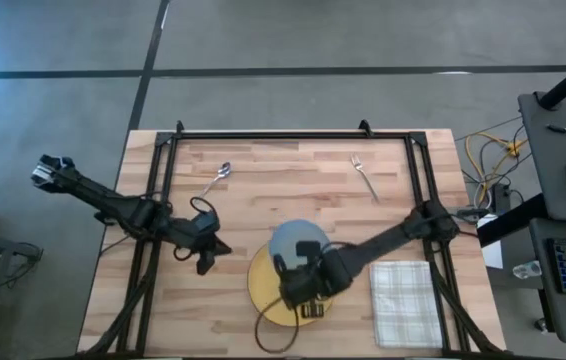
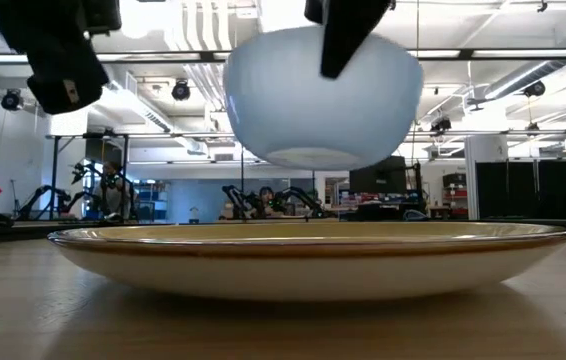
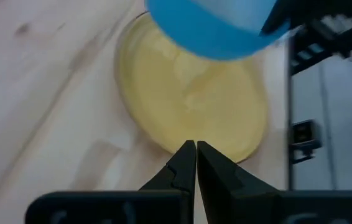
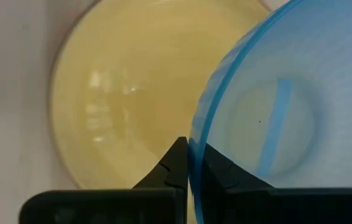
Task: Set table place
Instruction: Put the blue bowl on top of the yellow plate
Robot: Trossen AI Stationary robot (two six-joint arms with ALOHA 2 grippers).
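A pale blue bowl point(image 1: 296, 243) hangs above a yellow plate point(image 1: 263, 290) that lies flat on the light wood table point(image 1: 283, 190) near its front edge. In the low view the bowl point(image 2: 318, 100) is clear of the plate point(image 2: 313, 255). My right gripper point(image 1: 299, 268) is shut on the bowl's near rim. My left gripper point(image 1: 206, 262) is shut and empty, just left of the plate and above the table; its wrist view shows the shut fingertips point(image 3: 196, 155) pointing toward the plate point(image 3: 188, 106). My right gripper pinches the bowl's rim point(image 4: 196, 146) at its near side, one finger inside the bowl and one outside. The fingers come from above, slanting down. The bowl is upright, about level, and lifted clear above the plate.
A spoon point(image 1: 218, 178) lies at the far left of the table and a fork point(image 1: 365, 176) at the far right. A checked cloth napkin point(image 1: 405, 302) lies right of the plate. Black rails point(image 1: 263, 134) frame the table.
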